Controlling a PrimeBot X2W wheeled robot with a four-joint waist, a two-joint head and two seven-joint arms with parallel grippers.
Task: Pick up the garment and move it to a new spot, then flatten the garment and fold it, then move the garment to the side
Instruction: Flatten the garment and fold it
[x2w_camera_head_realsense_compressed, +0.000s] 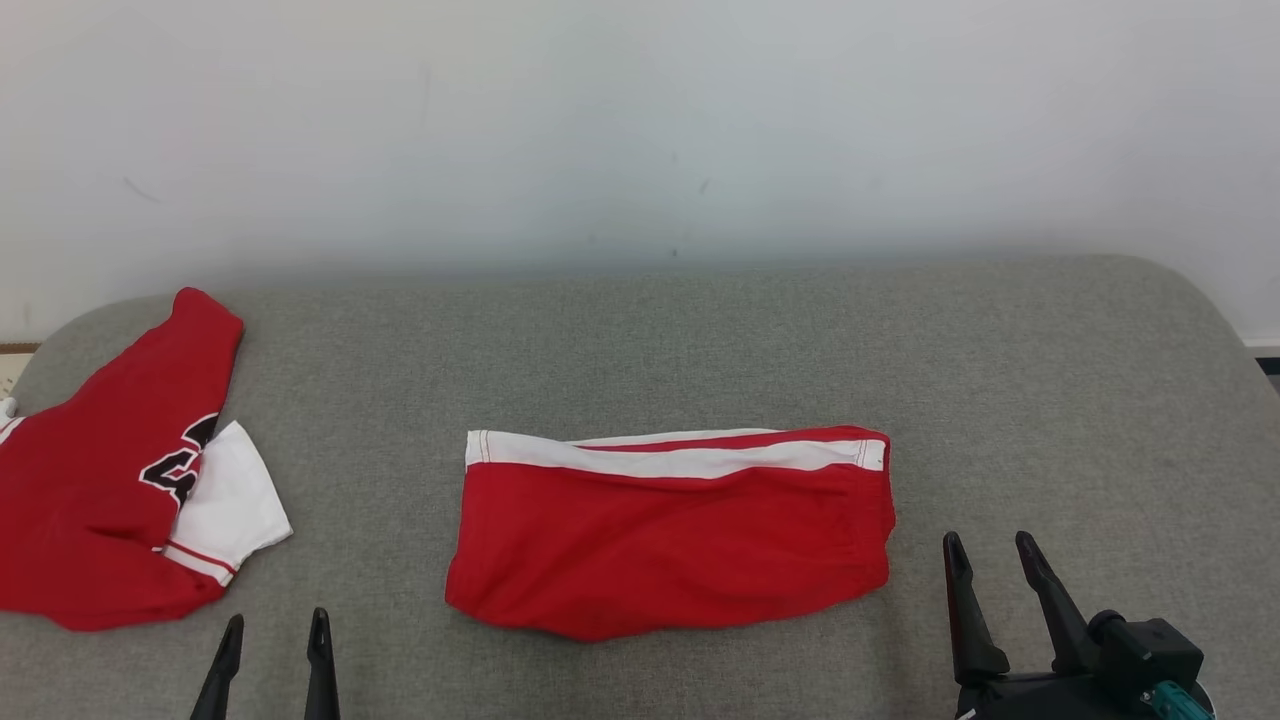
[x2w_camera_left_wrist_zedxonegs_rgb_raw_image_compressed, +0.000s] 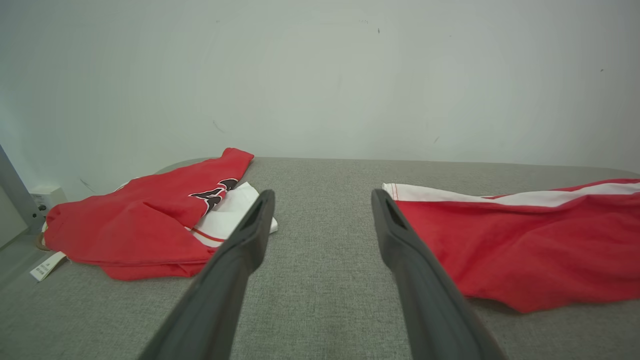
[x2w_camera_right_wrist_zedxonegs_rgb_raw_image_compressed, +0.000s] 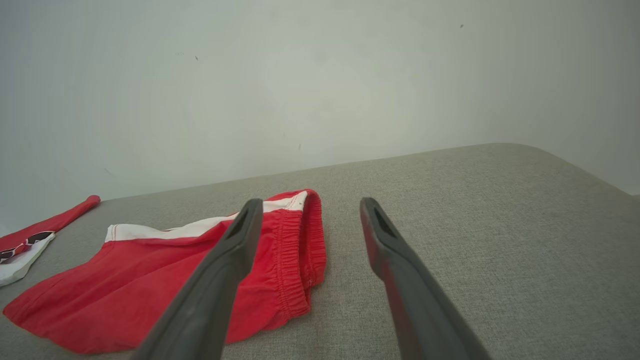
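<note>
A: Where are the shorts (x2w_camera_head_realsense_compressed: 670, 540) lying?
B: They are lying in the middle of the grey table (x2w_camera_head_realsense_compressed: 640, 340), a little toward its near edge, folded into a flat band. A white stripe (x2w_camera_head_realsense_compressed: 670, 458) is running along their far edge, and the elastic waistband (x2w_camera_right_wrist_zedxonegs_rgb_raw_image_compressed: 292, 260) is sitting at their right end.
A: Is anything holding them?
B: No. The right gripper (x2w_camera_head_realsense_compressed: 989, 542) is hovering just beside their right end, close to the near edge. Its two dark fingers are standing wide apart and gripping nothing. From the head view, a strip of bare table is showing between it and the cloth.
A: And the other arm?
B: The left gripper (x2w_camera_head_realsense_compressed: 276, 622) is showing at the near left, between the shorts and a jersey (x2w_camera_head_realsense_compressed: 90, 490). Its fingers are also spreading fully, with only table between them.
A: What is that jersey doing?
B: It is lying crumpled at the left side of the table, well apart from the shorts. It is red with black lettering and a white sleeve. A small label (x2w_camera_left_wrist_zedxonegs_rgb_raw_image_compressed: 47, 266) is sticking out at its left end.
A: And beyond?
B: A plain white wall (x2w_camera_head_realsense_compressed: 640, 120) is rising behind the table's far edge.
</note>
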